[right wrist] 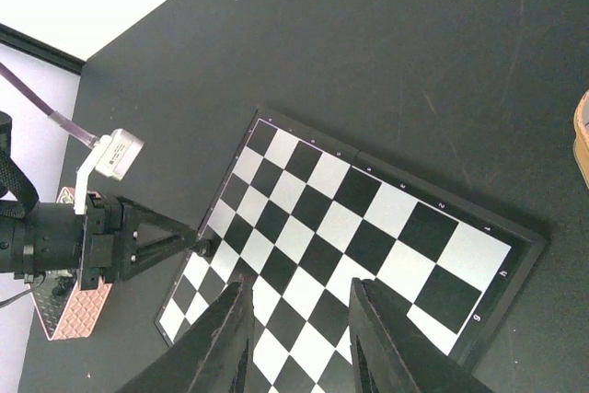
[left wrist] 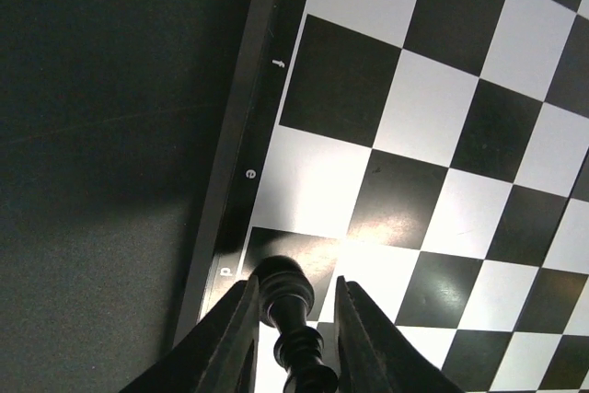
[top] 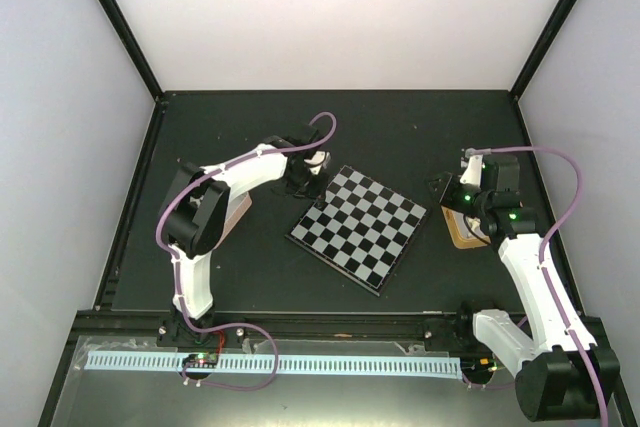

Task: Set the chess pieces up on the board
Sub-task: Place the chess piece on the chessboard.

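Where the dark table (top: 400, 127) carries the board (top: 360, 227), set cornerwise to the arms, the right gripper (right wrist: 304, 287) hangs open and empty. The left gripper (left wrist: 294, 287) flanks a black chess piece (left wrist: 293, 329) at the rim square beside "d"; whether it is gripped or released is unclear. The piece's long axis runs along the fingers, rounded end outermost.

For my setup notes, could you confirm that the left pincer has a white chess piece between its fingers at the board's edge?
Not quite: the chess piece between the fingers of the left pincer is black, not white, as the left wrist view shows. It is indeed at the board edge.
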Tool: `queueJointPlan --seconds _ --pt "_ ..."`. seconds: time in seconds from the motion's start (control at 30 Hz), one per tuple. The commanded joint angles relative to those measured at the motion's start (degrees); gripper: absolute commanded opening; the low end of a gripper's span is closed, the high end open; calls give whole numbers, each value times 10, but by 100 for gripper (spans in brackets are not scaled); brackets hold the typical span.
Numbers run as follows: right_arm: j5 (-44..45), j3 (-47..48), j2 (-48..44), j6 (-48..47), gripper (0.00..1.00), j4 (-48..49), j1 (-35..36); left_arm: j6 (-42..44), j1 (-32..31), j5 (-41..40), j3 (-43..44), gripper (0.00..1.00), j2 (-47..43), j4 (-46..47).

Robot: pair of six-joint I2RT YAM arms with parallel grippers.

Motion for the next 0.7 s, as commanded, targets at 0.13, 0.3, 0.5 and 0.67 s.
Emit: queueJointPlan --seconds 0.13,0.3,0.5,0.67 --pt "6 -9 -7 -6 30 13 3 4 -11 -9 9 14 -3 -15" --pt "5 -10 -5 -4 30 17 2 6 -12 -12 27 11 -1 -9" --pt "6 -14 -5 -7 30 18 3 10 -13 -35 76 11 25 -20" --pt "5 -15 -3 -6 30 20 3 16 -15 -41 112 12 59 -31"
